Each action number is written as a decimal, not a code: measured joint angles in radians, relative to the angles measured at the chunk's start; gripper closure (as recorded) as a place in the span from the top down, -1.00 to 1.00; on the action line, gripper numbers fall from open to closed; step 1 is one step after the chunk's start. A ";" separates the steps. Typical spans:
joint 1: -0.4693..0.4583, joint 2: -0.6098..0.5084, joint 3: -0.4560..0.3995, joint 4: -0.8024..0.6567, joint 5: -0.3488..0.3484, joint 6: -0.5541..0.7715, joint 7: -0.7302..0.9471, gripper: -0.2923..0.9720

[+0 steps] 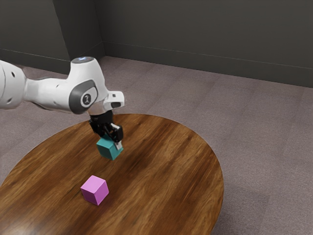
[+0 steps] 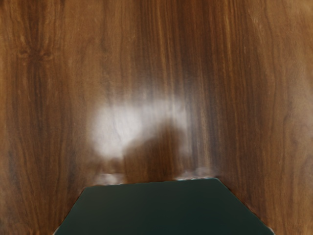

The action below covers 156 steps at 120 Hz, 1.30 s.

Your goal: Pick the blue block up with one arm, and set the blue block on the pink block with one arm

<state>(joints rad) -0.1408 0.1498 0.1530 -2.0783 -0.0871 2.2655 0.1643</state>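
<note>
Above the table [image 1: 171, 161], the hand [image 1: 110, 141] — narrowly parted — clamps the blue block [image 1: 107, 150].

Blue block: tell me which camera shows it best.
The exterior view: the blue block shows whole there, its teal faces clear, gripped in the claw, apart from the pink block. The wrist view gives a dark, blurred patch of the block right under the claw.

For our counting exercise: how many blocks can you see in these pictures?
2. The blue block is held in the gripper over the table. The pink block sits on the table, apart from it and nearer the camera. None looks hidden.
</note>
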 joint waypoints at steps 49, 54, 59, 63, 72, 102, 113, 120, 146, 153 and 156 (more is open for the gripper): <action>0.000 -0.332 -0.027 -0.313 0.079 -0.087 -0.078 -0.07; -0.002 -0.357 -0.035 -0.336 0.082 -0.094 -0.085 -0.07; -0.002 -0.378 -0.038 -0.357 0.084 -0.100 -0.093 -0.08; -0.003 -0.391 -0.040 -0.373 0.086 -0.104 -0.100 -0.08; -0.003 -0.405 -0.045 -0.394 0.088 -0.111 -0.113 -0.08; -0.004 -0.412 -0.070 -0.402 0.091 -0.122 -0.154 -0.08; -0.004 -0.405 -0.070 -0.398 0.096 -0.120 -0.166 -0.08; -0.004 -0.396 -0.070 -0.395 0.099 -0.118 -0.172 -0.08; -0.004 -0.383 -0.070 -0.387 0.104 -0.109 -0.190 -0.08; -0.004 -0.383 -0.070 -0.386 0.105 -0.108 -0.194 -0.08; -0.004 -0.382 -0.070 -0.386 0.105 -0.107 -0.195 -0.08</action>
<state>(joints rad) -0.1443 -0.2325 0.0829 -2.4642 0.0182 2.1584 -0.0310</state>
